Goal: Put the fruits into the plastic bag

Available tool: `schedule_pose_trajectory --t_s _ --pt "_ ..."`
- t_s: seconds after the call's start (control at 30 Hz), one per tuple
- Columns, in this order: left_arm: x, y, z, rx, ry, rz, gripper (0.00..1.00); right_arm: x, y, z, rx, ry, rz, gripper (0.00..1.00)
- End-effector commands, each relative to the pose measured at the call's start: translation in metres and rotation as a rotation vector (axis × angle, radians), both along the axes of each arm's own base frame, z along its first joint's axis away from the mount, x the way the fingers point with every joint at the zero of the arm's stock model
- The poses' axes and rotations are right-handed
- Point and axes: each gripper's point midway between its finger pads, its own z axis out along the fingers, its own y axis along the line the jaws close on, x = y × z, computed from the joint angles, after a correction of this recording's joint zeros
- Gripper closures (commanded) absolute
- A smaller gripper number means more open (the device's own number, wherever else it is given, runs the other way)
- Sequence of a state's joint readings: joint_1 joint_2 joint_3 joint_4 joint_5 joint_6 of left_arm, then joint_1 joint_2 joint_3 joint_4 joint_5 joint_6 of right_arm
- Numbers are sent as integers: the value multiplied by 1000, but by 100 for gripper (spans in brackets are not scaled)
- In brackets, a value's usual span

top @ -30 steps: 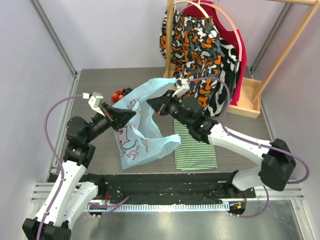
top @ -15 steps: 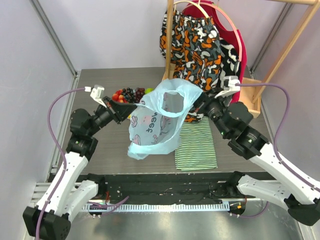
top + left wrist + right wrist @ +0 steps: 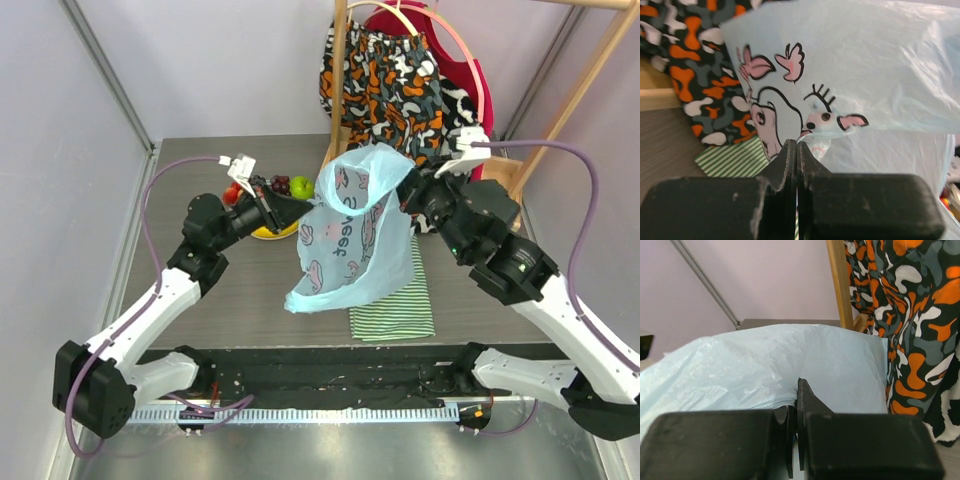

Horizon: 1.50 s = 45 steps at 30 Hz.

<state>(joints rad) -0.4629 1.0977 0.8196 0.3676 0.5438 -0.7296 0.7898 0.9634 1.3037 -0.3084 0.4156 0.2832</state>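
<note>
The left gripper (image 3: 292,208) and the right gripper (image 3: 405,190) each pinch tight on the blue plastic bag (image 3: 345,235), holding it up in the air near the fruits (image 3: 288,186), so I think its mouth is open enough for the left gripper to let go and go to the fruits next.

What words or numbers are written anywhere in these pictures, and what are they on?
"weet": on the plastic bag, seen from the top camera, running sideways. A fold may hide more letters.
The left wrist camera shows only a cartoon drawing on the bag, with no letters.
There is no writing on the striped cloth or the patterned clothes.
</note>
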Motion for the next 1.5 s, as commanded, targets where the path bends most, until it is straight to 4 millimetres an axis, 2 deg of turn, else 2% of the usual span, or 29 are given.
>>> schedule_pose_trajectory --t_s 0.0,0.03,0.1,0.13,0.2,0.23,0.3,0.37,0.47,0.53,0.6,0.63,0.7,0.73,0.83,1.0,1.03,1.1,1.13,1.17,1.2,1.23,1.27,1.3,1.33,1.37,1.4,1.43,1.47 --pt "32 26 -19 37 17 250 100 25 4 -31 -115 92 -93 99" --pt "45 38 -35 68 63 352 100 29 3 -43 -143 122 -116 99" --pt "48 47 -73 133 153 403 100 40 -2 -61 -194 162 -189 99" --pt "50 49 -83 144 173 417 100 47 0 -80 -247 203 -212 99" --pt "53 55 -105 167 230 462 100 52 1 -94 -274 237 -219 99" --pt "54 58 -111 176 248 483 100 57 0 -103 -292 262 -227 99" --pt "59 72 -125 211 280 566 100 60 0 -108 -290 280 -222 99" --pt "60 78 -127 232 274 595 100 63 -6 -110 -286 290 -228 99" --pt "62 81 -121 256 231 602 100 66 -13 -108 -277 290 -243 99" --pt "62 76 -114 268 198 567 97 68 -14 -107 -279 289 -247 99" --pt "61 72 -108 267 181 543 83 72 -16 -109 -285 297 -256 99" --pt "58 68 -105 260 171 509 69 74 -16 -108 -281 295 -258 99" --pt "56 64 -97 254 153 485 52 77 -15 -109 -282 302 -258 99" --pt "54 62 -94 252 147 467 39 79 -15 -108 -280 300 -259 99" --pt "48 60 -73 236 86 437 21 85 -12 -109 -287 309 -251 99" --pt "22 52 -25 213 -71 321 9 93 -7 -104 -302 309 -239 99" --pt "18 53 -20 218 -88 312 7 95 -10 -98 -297 304 -244 99" --pt "11 59 2 220 -164 323 4 100 -10 -99 -310 310 -250 99" --pt "11 62 6 233 -176 339 1 101 -10 -96 -306 309 -246 99" --pt "12 67 20 228 -205 364 0 107 -12 -98 -309 318 -253 99" --pt "19 76 25 243 -206 419 0 108 -12 -98 -309 320 -251 99" --pt "24 81 20 284 -191 446 0 110 -11 -97 -306 323 -243 99" --pt "30 87 31 290 -196 479 0 112 -12 -98 -306 327 -245 99" --pt "41 100 30 311 -170 534 0 115 -13 -99 -310 334 -244 99" --pt "54 104 12 343 -93 543 0 117 -12 -100 -311 338 -239 99" --pt "62 108 19 321 -68 552 0 118 -13 -101 -311 343 -234 99" --pt "78 129 13 310 -12 602 0 120 -14 -102 -314 349 -235 99" --pt "89 128 3 290 34 567 3 121 -15 -103 -318 350 -233 99" --pt "99 135 0 243 88 592 4 122 -14 -103 -317 352 -222 99"
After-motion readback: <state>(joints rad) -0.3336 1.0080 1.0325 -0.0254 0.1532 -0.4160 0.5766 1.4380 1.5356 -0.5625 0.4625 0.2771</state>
